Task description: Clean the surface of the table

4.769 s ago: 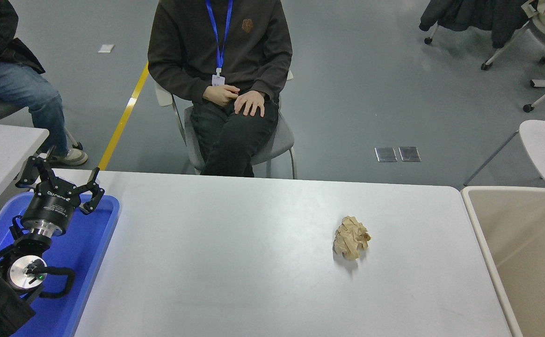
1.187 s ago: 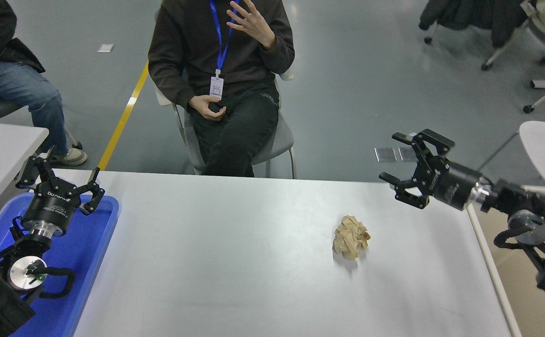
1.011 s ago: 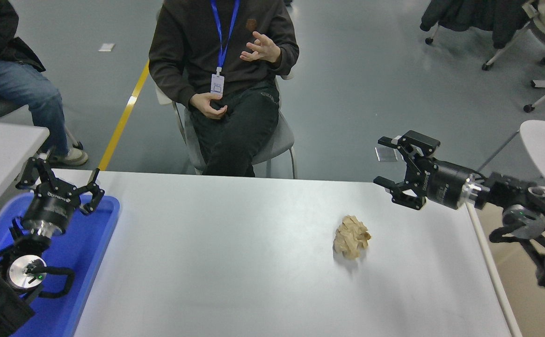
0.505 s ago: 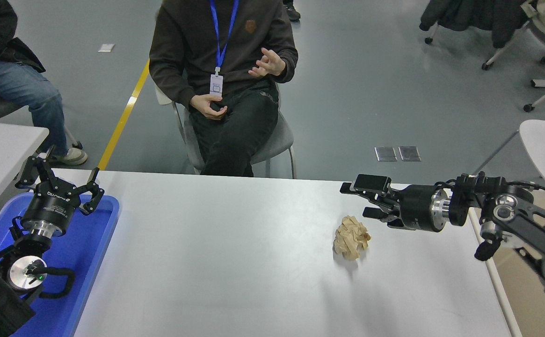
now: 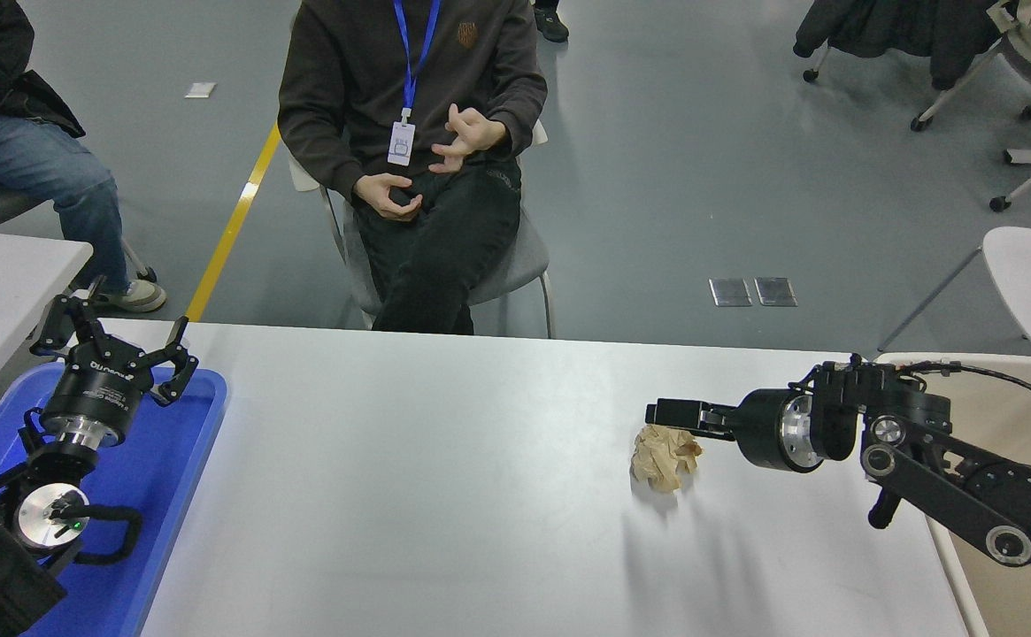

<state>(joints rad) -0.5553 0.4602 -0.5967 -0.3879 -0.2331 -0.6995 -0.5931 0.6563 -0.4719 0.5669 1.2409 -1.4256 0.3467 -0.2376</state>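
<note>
Where the matte white surface spans the view, a crumpled tan paper wad sits right of centre. The right gripper has dropped from half a second ago to the wad's far top edge; open or closed, I cannot tell. Left gripper parked open over the glossy blue tray, far left.

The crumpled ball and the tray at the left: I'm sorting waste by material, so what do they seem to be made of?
The crumpled ball looks like matte tan paper, going by its sharp creases and folds. The blue tray looks like smooth moulded plastic, with its rounded rim and faint sheen.
</note>
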